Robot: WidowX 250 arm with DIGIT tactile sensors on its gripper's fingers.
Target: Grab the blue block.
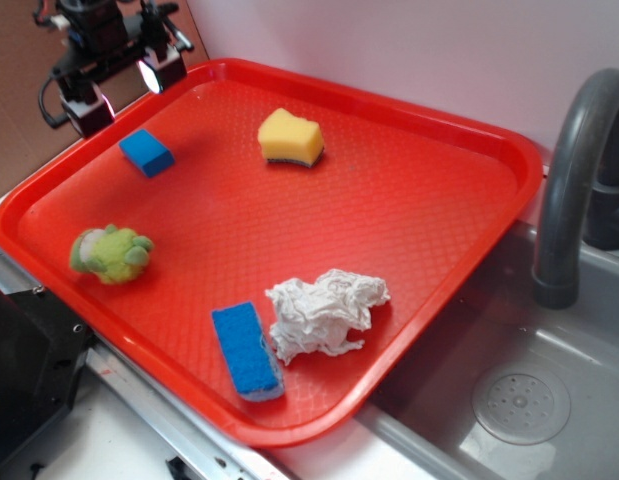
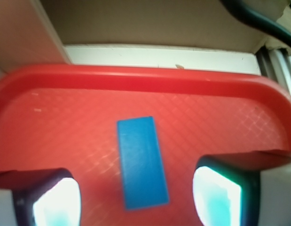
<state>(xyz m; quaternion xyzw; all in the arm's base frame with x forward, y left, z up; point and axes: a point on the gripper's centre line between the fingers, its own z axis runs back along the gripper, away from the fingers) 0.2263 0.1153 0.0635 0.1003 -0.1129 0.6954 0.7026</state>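
on the tray (image 1: 469,150), the block (image 1: 146,152) lies at the back left, below the hand (image 1: 124,88); a sponge (image 1: 247,351) sits at the front, just beside crumpled paper (image 1: 324,313). a sink (image 1: 519,400) lies right of the tray.

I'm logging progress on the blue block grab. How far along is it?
Done: the gripper is open and lined up over the blue block, which shows between its fingers in the wrist view. In hand: nothing is held; the block lies flat on the red tray. Left: descend, close on it and lift.
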